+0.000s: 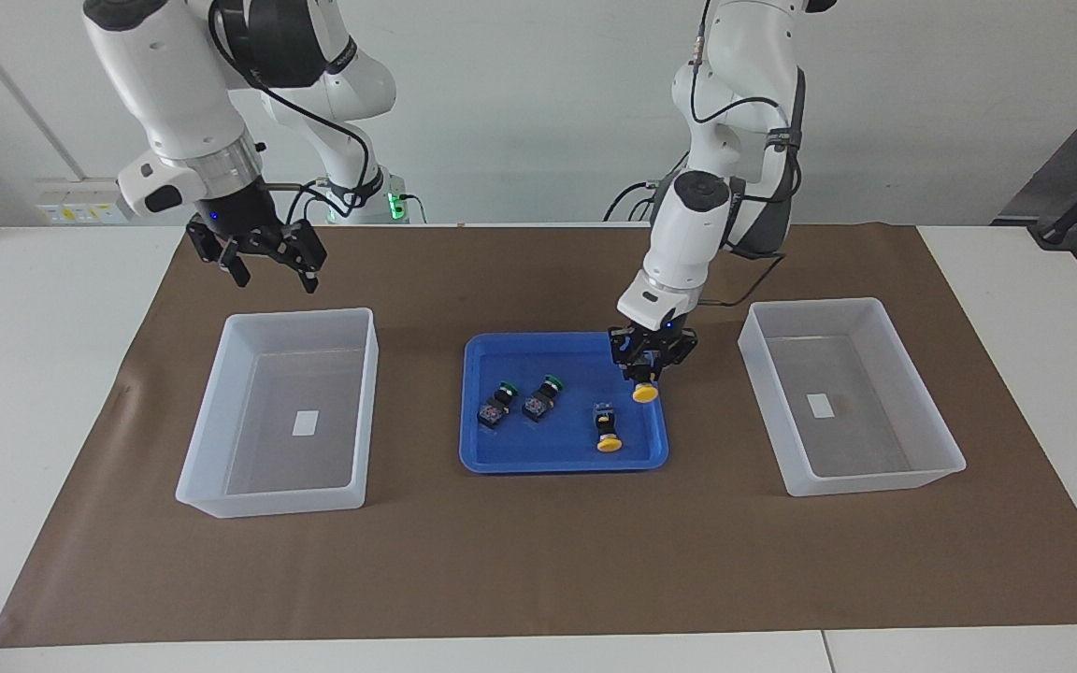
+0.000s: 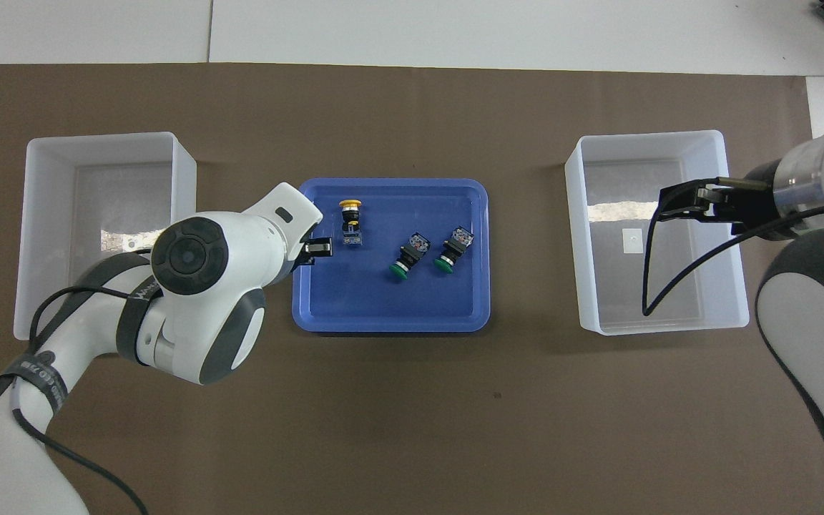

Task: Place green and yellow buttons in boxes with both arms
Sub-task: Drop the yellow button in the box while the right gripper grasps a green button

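Left gripper [image 1: 647,371]: pinching yellow button [image 1: 644,393] over blue tray [image 1: 501,463], 3 o'clock edge | Right gripper [image 1: 265,263]: fingers spread, above box [image 1: 221,411], 12 o'clock rim

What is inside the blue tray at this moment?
Three buttons lie in the blue tray: two green buttons and one yellow button. The left tool holds a second yellow button over the tray's edge. The overhead view hides it under the arm.
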Robot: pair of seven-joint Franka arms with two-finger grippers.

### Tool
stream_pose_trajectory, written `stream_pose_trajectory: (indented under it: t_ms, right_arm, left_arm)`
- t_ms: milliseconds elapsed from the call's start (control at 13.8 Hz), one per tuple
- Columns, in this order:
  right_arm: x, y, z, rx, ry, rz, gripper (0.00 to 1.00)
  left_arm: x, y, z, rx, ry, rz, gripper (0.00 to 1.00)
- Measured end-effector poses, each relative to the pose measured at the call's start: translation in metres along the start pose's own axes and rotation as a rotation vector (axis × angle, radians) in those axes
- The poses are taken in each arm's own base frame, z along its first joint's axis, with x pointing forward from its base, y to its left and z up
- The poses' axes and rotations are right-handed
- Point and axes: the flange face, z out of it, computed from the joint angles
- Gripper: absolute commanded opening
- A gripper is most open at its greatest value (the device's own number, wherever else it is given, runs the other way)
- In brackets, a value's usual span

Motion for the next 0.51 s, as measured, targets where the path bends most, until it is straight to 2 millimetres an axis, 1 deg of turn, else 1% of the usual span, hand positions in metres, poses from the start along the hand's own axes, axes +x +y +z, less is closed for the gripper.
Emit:
stream_pose_trajectory:
  t_ms: [72,145,290,362,507]
  right_arm:
    - [0.007,-0.012,0.017,0.001,0.013,0.019,1.00]
    - [0.012,-0.031,0.036,0.005,0.027,0.052,1.00]
    - [0.014,-0.087,0.078,0.024,0.059,0.162,1.00]
    - [0.011,-0.117,0.099,0.035,0.071,0.208,1.00]
    - [0.001,-0.170,0.138,0.047,0.074,0.270,1.00]
  left_arm:
    - [0.013,-0.016,-0.011,-0.001,0.021,-0.017,0.00]
    - [0.026,-0.033,-0.020,0.001,0.040,-0.018,0.00]
    - [0.051,-0.080,-0.031,0.018,0.070,0.014,0.00]
    - [0.060,-0.109,-0.035,0.032,0.078,0.040,0.00]
    - [0.073,-0.168,-0.039,0.062,0.089,0.086,0.00]
